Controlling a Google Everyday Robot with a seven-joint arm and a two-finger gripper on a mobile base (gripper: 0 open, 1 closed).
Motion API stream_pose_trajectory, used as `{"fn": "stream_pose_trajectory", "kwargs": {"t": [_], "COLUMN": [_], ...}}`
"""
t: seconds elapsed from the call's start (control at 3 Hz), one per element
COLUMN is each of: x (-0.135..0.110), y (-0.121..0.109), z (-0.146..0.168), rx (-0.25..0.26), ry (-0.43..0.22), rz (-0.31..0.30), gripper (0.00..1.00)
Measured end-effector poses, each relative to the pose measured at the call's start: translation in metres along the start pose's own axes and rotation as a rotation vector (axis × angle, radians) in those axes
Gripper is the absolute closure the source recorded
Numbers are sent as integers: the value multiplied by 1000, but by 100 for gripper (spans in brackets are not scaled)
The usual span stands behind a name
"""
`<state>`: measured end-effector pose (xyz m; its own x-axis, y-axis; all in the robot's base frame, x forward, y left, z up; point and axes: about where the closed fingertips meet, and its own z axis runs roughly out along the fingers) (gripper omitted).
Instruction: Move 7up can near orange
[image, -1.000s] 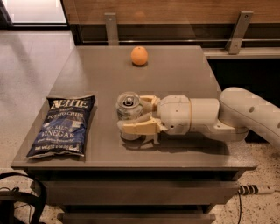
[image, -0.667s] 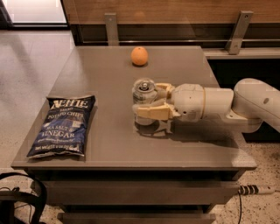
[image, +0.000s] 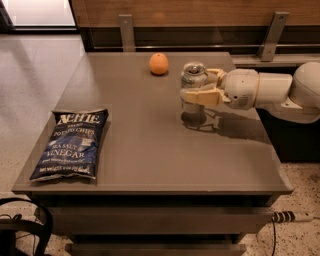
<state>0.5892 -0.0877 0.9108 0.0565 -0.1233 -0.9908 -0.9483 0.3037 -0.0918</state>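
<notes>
Tool (image: 196, 86) grips upright 7up can (image: 193, 76) near orange (image: 158, 63).

orange (image: 159, 63): back of the bench (image: 150, 170), near its middle
7up can (image: 193, 79): just right of the orange, not touching (raised off the bench)
gripper (image: 196, 84): in from the right, fingers (image: 200, 96) either side of the 7up can
chip bag (image: 70, 145): flat on the bench, front left

Office break area, by the look of it: speckled floor (image: 302, 180), wood-panelled wall (image: 200, 12), grey desk (image: 150, 160) carrying a chip bag (image: 72, 145). The gripper (image: 198, 86) clasps the can (image: 193, 75) at the desk's far right.
</notes>
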Motion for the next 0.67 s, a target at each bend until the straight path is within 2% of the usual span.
{"fn": "stream_pose_trajectory", "kwargs": {"t": [0.67], "x": [14], "y": [-104], "z": [-32], "rx": [74], "ry": [-39], "rz": [8], "gripper": [100]}}
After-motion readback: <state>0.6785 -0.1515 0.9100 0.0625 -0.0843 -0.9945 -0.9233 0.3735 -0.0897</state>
